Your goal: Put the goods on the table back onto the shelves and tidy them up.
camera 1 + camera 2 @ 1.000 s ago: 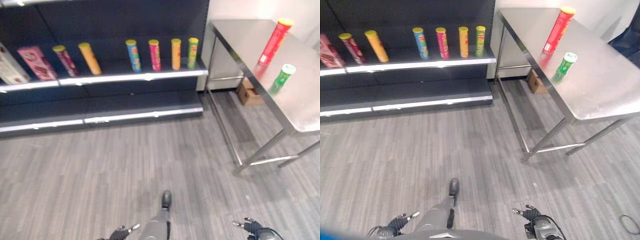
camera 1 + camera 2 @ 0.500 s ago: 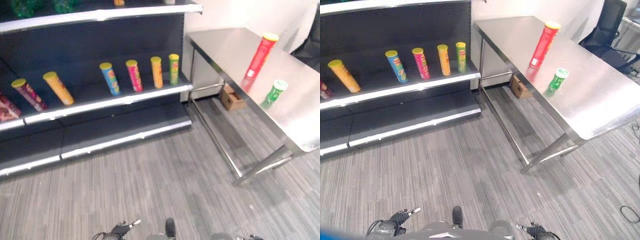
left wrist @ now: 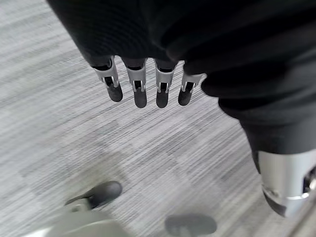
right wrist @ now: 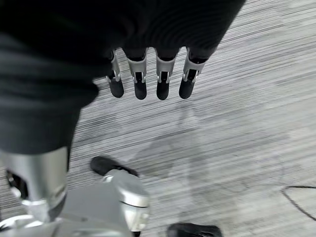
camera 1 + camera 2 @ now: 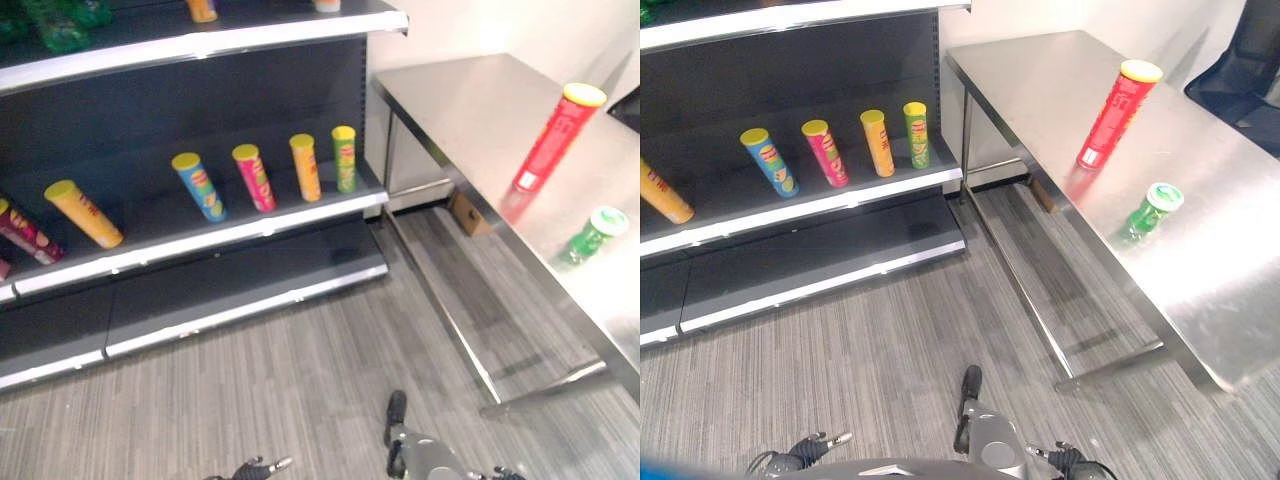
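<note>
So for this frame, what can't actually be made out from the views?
- Top shelf goods: cut off by the left eye view's upper edge, so what they are stays unclear.
- Dark red can: partly cut by that view's left edge.
- Box under the table: mostly hidden behind the table edge.
- Green can and red can: print too small to read.
- Left hand and right hand: palms hidden by their dark covers.

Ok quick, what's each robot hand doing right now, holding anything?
Left robot hand: open, fingers straight, holding nothing, hanging over the floor.
Right robot hand: open, fingers straight, holding nothing, hanging over the floor.
</note>
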Robot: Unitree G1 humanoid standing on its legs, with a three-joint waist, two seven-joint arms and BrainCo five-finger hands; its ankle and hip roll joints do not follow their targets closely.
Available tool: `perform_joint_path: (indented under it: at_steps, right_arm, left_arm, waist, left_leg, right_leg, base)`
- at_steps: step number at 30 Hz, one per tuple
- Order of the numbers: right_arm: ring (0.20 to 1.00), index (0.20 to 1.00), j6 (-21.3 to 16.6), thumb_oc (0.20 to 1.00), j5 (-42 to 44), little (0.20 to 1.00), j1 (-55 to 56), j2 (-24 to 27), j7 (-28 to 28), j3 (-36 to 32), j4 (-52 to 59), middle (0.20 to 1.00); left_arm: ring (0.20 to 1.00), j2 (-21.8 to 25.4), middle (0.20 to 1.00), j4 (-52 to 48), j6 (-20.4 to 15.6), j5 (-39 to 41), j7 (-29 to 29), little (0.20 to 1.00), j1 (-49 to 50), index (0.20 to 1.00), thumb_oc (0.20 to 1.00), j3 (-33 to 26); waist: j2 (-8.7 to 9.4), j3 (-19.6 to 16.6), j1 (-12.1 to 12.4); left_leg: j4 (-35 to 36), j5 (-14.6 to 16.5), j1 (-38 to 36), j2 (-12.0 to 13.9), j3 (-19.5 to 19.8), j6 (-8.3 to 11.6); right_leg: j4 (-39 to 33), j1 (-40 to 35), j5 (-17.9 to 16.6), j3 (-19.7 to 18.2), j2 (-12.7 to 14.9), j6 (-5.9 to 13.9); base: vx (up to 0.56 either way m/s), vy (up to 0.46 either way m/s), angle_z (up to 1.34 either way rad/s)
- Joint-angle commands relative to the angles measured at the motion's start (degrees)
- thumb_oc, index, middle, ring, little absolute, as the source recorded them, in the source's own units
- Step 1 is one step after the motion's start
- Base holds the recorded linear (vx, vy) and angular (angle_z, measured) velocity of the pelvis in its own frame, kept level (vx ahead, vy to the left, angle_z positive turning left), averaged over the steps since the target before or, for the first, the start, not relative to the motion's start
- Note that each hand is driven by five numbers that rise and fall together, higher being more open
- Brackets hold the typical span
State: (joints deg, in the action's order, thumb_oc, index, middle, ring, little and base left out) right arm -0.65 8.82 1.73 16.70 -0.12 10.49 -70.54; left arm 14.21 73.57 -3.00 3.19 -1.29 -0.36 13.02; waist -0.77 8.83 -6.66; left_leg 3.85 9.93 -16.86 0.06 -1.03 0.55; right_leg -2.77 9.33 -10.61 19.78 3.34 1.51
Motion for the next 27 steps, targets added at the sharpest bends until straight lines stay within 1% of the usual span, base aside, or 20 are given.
perform_joint_path:
  at_steps: [1,2,3,5,6,8,10,11,12,13,15,16,17,18,19,20,22,23,25,27]
  right_arm:
    - [1.0,1.0,-0.79,1.0,-0.59,1.0,-2.21,2.71,-0.38,0.15,-0.55,1.0]
    - [1.0,1.0,-0.95,1.0,-0.04,1.0,-2.22,3.02,-0.43,-0.19,-0.7,1.0]
    - [1.0,1.0,-1.02,1.0,0.42,1.0,-2.28,3.2,-0.57,-0.58,-0.76,1.0]
    - [1.0,1.0,-1.26,1.0,1.34,1.0,-2.61,3.69,-0.75,-0.8,-0.72,1.0]
    - [1.0,1.0,-1.38,1.0,1.59,1.0,-2.59,3.84,-0.84,-0.89,-0.64,1.0]
    - [1.0,1.0,-1.27,1.0,1.89,1.0,-2.71,4.47,-0.87,-0.96,-0.26,1.0]
    - [1.0,1.0,-1.07,1.0,2.31,1.0,-3.13,4.73,-1.43,-1.11,-0.52,1.0]
    - [1.0,1.0,-0.95,1.0,2.58,1.0,-3.26,4.81,-1.6,-1.22,-0.7,1.0]
    - [1.0,1.0,-0.84,1.0,3.47,1.0,-3.2,4.83,-1.91,-1.62,-0.87,1.0]
    - [1.0,1.0,-0.84,1.0,3.47,1.0,-3.21,4.82,-1.91,-1.63,-0.87,1.0]
    - [1.0,1.0,-0.86,1.0,3.37,1.0,-2.71,4.63,-1.87,-1.74,-0.92,1.0]
    - [1.0,1.0,-0.81,1.0,3.02,1.0,-2.57,4.59,-1.86,-1.59,-1.04,1.0]
    - [1.0,1.0,-0.99,1.0,2.17,1.0,-2.28,4.46,-1.94,-0.95,-1.21,1.0]
    - [1.0,1.0,-0.99,1.0,2.17,1.0,-2.29,4.46,-1.94,-0.96,-1.21,1.0]
    - [1.0,1.0,-0.87,1.0,1.31,1.0,-1.81,4.38,-2.22,-1.18,-1.97,1.0]
    - [1.0,1.0,-0.87,1.0,1.31,1.0,-1.8,4.39,-2.22,-1.19,-1.95,1.0]
    - [1.0,1.0,-0.68,1.0,0.7,1.0,-1.57,4.44,-2.16,-1.34,-2.28,1.0]
    - [1.0,1.0,-0.66,1.0,0.4,1.0,-1.27,4.51,-1.99,-1.66,-2.4,1.0]
    - [1.0,1.0,-0.36,1.0,0.51,1.0,-1.27,4.49,-1.81,-2.52,-2.8,1.0]
    - [1.0,1.0,-0.3,1.0,1.04,1.0,-1.32,4.32,-1.6,-3.19,-2.93,1.0]
  left_arm:
    - [1.0,1.9,1.0,-0.55,-0.39,-2.0,-0.09,1.0,-2.48,1.0,1.0,-0.19]
    - [1.0,1.75,1.0,-0.56,-0.44,-1.75,-0.13,1.0,-2.46,1.0,1.0,-0.14]
    - [1.0,1.72,1.0,-0.71,-0.43,-1.67,-0.15,1.0,-2.55,1.0,1.0,-0.07]
    - [1.0,1.63,1.0,-1.09,-0.5,-0.44,-0.02,1.0,-2.79,1.0,1.0,-0.34]
    - [1.0,1.64,1.0,-1.39,-0.55,0.28,-0.02,1.0,-2.87,1.0,1.0,-0.5]
    - [1.0,1.82,1.0,-2.77,-0.59,2.12,0.0,1.0,-2.98,1.0,1.0,-0.98]
    - [1.0,1.87,1.0,-3.28,-0.36,3.11,-0.85,1.0,-3.47,1.0,1.0,-1.03]
    - [1.0,1.8,1.0,-3.57,-0.38,3.66,-0.98,1.0,-3.58,1.0,1.0,-1.03]
    - [1.0,1.48,1.0,-4.17,-0.51,4.28,-1.05,1.0,-3.54,1.0,1.0,-1.06]
    - [1.0,1.5,1.0,-4.17,-0.5,4.28,-1.05,1.0,-3.55,1.0,1.0,-1.05]
    - [1.0,1.53,1.0,-4.19,-0.62,3.98,-0.92,1.0,-3.12,1.0,1.0,-1.18]
    - [1.0,1.48,1.0,-4.12,-0.63,3.85,-0.96,1.0,-2.99,1.0,1.0,-1.15]
    - [1.0,1.71,1.0,-3.52,-1.02,4.15,-1.49,1.0,-2.95,1.0,1.0,-1.31]
    - [1.0,1.71,1.0,-3.52,-1.03,4.15,-1.49,1.0,-2.96,1.0,1.0,-1.31]
    - [1.0,1.2,1.0,-2.64,-1.34,4.99,-1.87,1.0,-3.2,1.0,1.0,-0.96]
    - [1.0,1.19,1.0,-2.63,-1.34,4.99,-1.87,1.0,-3.2,1.0,1.0,-0.95]
    - [1.0,0.84,1.0,-2.93,-1.62,5.43,-1.9,1.0,-3.12,1.0,1.0,-0.88]
    - [1.0,0.64,1.0,-3.05,-1.72,5.33,-1.77,1.0,-2.98,1.0,1.0,-0.77]
    - [1.0,0.27,1.0,-2.84,-1.68,4.82,-1.63,1.0,-2.58,1.0,1.0,-0.55]
    - [1.0,0.51,1.0,-3.03,-1.73,4.54,-1.43,1.0,-2.61,1.0,1.0,-0.48]
  waist:
    - [1.08,0.57,0.06]
    - [0.51,0.47,0.04]
    - [0.44,0.13,-0.21]
    - [0.46,0.0,-0.28]
    - [0.59,0.11,-0.14]
    - [1.2,1.62,0.65]
    - [2.56,2.74,1.15]
    - [2.87,3.13,1.36]
    - [3.09,3.73,1.88]
    - [3.23,3.64,1.9]
    - [3.34,3.45,2.39]
    - [3.0,3.42,2.83]
    - [1.88,3.3,4.52]
    - [1.89,3.24,4.46]
    - [0.77,3.04,4.62]
    - [0.78,3.1,4.69]
    - [0.26,2.78,4.8]
    - [-0.09,2.3,4.5]
    - [-0.88,1.18,3.91]
    - [-0.9,0.4,3.42]
  left_leg:
    - [1.1,-0.78,2.07,-0.6,-3.81,2.16]
    - [-0.37,-0.71,1.82,0.39,-3.92,2.94]
    - [-2.89,-1.17,2.6,1.03,-3.93,3.72]
    - [-10.97,-2.84,4.8,2.28,-5.03,6.28]
    - [-16.14,-4.71,6.48,2.71,-5.17,7.52]
    - [-31.74,-10.44,12.27,3.53,-4.43,9.75]
    - [-41.3,-13.63,16.83,4.33,-5.0,9.75]
    - [-42.14,-13.57,18.61,6.25,-6.86,8.76]
    - [-38.67,-11.37,21.04,9.51,-9.78,7.15]
    - [-38.43,-11.55,21.04,9.34,-9.88,7.08]
    - [-27.03,-9.97,21.65,10.89,-10.58,5.89]
    - [-20.91,-10.25,22.16,11.13,-9.42,5.75]
    - [-9.57,-14.03,22.77,9.52,-1.22,6.39]
    - [-9.39,-14.19,22.79,9.48,-1.17,6.39]
    - [-4.09,-16.27,22.45,8.97,7.62,8.72]
    - [-4.07,-16.24,22.35,8.98,7.56,8.72]
    - [-6.19,-14.71,22.74,7.5,10.99,9.03]
    - [-5.46,-13.86,21.73,7.37,10.99,9.1]
    - [-3.62,-12.9,19.36,7.38,9.11,8.69]
    - [-2.67,-12.26,17.6,6.98,6.44,7.92]
  right_leg:
    - [0.83,-0.75,4.19,-1.93,0.92,6.4]
    - [1.05,-1.51,4.86,-1.54,0.39,5.81]
    - [0.79,-2.17,5.41,-1.25,0.26,5.46]
    - [-0.26,-5.06,7.09,-0.92,-0.62,4.28]
    - [-0.79,-6.67,7.9,-0.98,-1.13,3.59]
    - [-1.62,-9.97,9.76,-2.0,-1.89,1.48]
    - [-2.23,-12.23,11.18,-2.65,-1.69,0.45]
    - [-2.23,-13.05,11.66,-2.93,-1.66,0.32]
    - [-2.23,-14.64,12.37,-4.0,-1.3,0.73]
    - [-2.23,-14.53,12.33,-4.03,-1.13,0.76]
    - [-2.23,-15.24,12.82,-5.65,-0.53,1.86]
    - [-2.23,-15.63,13.21,-6.58,-0.72,2.14]
    - [-2.23,-16.94,14.2,-9.33,-1.62,2.52]
    - [-2.23,-16.86,14.18,-9.27,-1.6,2.52]
    - [-2.23,-18.26,14.63,-13.62,-1.84,3.02]
    - [-2.23,-18.33,14.65,-13.68,-1.84,3.02]
    - [-1.74,-18.57,15.17,-16.14,-1.25,3.31]
    - [-1.71,-18.63,15.31,-16.95,-1.01,3.51]
    - [-1.18,-18.1,15.13,-18.34,0.06,4.27]
    - [-0.66,-17.24,14.66,-19.79,1.61,5.2]
  base:
    - [0.32,-0.102,0.54]
    - [0.29,-0.108,0.23]
    - [0.28,-0.133,0.09]
    - [0.26,-0.151,0.16]
    - [0.26,-0.175,0.19]
    - [0.21,-0.164,0.01]
    - [0.18,-0.131,-0.18]
    - [0.27,-0.057,-0.49]
    - [0.21,-0.008,-0.61]
    - [0.22,0.055,-0.46]
    - [0.17,0.119,-0.27]
    - [0.28,0.24,-0.63]
    - [0.22,0.186,-0.74]
    - [0.35,0.287,-1.34]
    - [0.19,0.157,-1.31]
    - [0.25,0.231,-1.36]
    - [0.13,0.192,-0.97]
    - [0.14,0.273,-1.01]
    - [0.13,0.32,-0.97]
    - [0.08,0.275,-0.71]
